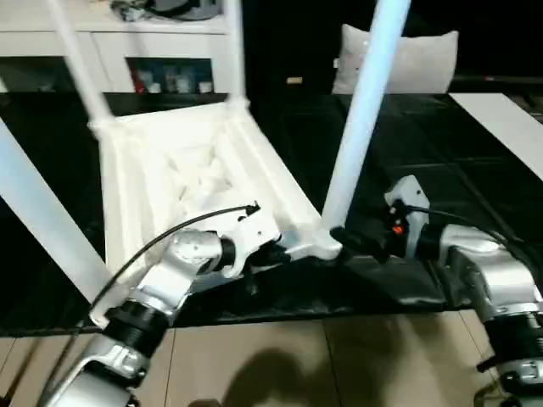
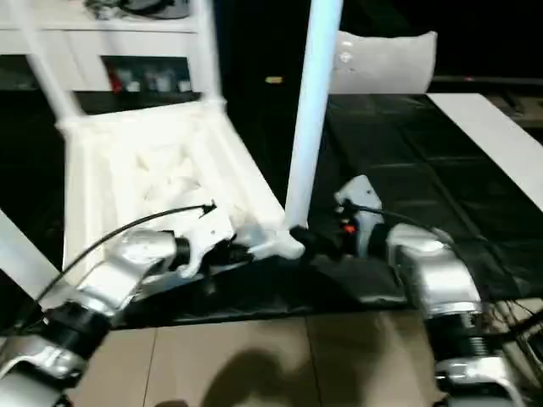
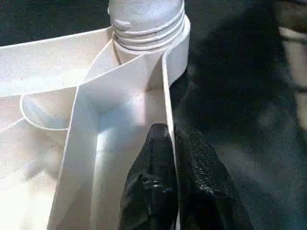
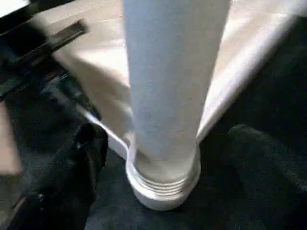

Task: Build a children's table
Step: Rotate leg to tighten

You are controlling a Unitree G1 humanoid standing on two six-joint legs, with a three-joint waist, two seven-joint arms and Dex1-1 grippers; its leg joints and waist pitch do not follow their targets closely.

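Looking at the threads visible where the near leg (image 1: 365, 110) is meeting its corner socket (image 3: 148, 33), I am judging that this leg is not yet fully seated; if so, it is likely to be leaning or working loose once it is let go, and any nudge from the right gripper (image 4: 158, 143) as it is backing off could be tipping it. The table top (image 1: 182, 174) is lying upside down at the centre of the head views on a dark mat (image 1: 399, 280), ribs facing up, with other legs (image 1: 81, 59) rising toward the upper left.

The right gripper, at the lower right of the head view beside the leg's base, is standing wide apart: one black finger (image 4: 76, 167) is sitting to one side of the leg, clear of it, gripping nothing. The left gripper (image 3: 171, 158), low in the centre, is pinching nearly closed on the thin rim wall (image 3: 167, 110) of the table top, steadying it.
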